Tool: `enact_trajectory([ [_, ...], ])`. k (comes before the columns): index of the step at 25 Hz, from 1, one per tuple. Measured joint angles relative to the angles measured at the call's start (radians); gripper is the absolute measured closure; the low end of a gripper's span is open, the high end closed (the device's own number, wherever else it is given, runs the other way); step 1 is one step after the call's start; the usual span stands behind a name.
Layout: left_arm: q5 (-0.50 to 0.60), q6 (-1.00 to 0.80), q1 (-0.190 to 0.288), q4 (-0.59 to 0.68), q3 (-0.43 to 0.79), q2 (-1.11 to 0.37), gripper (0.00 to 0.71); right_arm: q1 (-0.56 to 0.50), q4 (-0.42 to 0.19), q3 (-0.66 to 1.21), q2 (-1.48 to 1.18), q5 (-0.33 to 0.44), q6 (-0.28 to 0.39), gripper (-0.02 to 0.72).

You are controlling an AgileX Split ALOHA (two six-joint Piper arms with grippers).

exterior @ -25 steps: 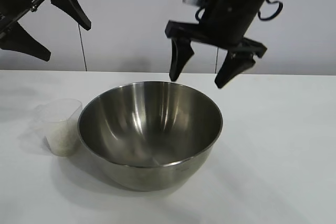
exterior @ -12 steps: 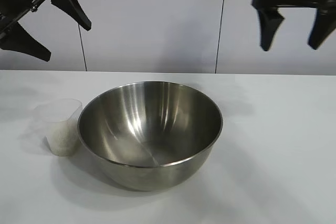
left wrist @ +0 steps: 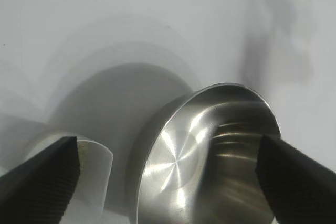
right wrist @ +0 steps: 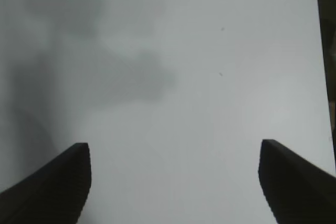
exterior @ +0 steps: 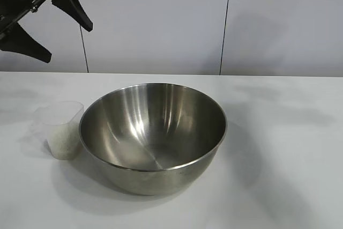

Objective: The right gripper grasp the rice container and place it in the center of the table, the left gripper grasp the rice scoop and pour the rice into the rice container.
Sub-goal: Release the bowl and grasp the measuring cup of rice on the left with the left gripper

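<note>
My right pincer (right wrist: 173, 182) is spread wide, its two dark tapering fingers (right wrist: 50, 187) showing at either side of what I see, with a broad gap between them. Nothing sits in that gap. Beyond the tips lies only the plain white surface (right wrist: 210, 77), which I am not touching. A soft grey shadow falls across one part of it, blurred at the edges. A couple of tiny dark specks mark the surface farther out. A dark strip runs along one edge.

left end effector (exterior: 45, 22) raised, open, right end effector (right wrist: 173, 182) open
</note>
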Motion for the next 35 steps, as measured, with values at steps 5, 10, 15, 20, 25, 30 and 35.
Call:
enact_trajectory([
  [5, 0.000, 0.000, 0.000, 0.000, 0.000, 0.000, 0.053, 0.000, 0.005, 0.245, -0.355, -0.047, -0.001, 0.114],
  [10, 0.000, 0.000, 0.000, 0.000, 0.000, 0.000, 0.053, 0.000, -0.033, 0.483, -0.713, -0.078, 0.059, 0.114],
  [15, 0.000, 0.000, 0.000, 0.000, 0.000, 0.000, 0.053, 0.000, -0.094, 0.662, -1.070, -0.156, 0.119, 0.114],
  [20, 0.000, 0.000, 0.000, 0.000, 0.000, 0.000, 0.053, 0.000, -0.112, 0.743, -1.320, -0.069, 0.123, 0.127],
  [25, 0.000, 0.000, 0.000, 0.000, 0.000, 0.000, 0.053, 0.003, -0.115, 0.803, -1.364, -0.033, 0.125, 0.127],
  [30, 0.000, 0.000, 0.000, 0.001, 0.000, 0.000, 0.053, 0.062, -0.115, 0.913, -1.364, -0.037, 0.126, 0.128],
  [35, 0.000, 0.000, 0.000, 0.001, 0.000, 0.000, 0.053, 0.086, -0.110, 0.942, -1.364, -0.085, 0.126, 0.127],
])
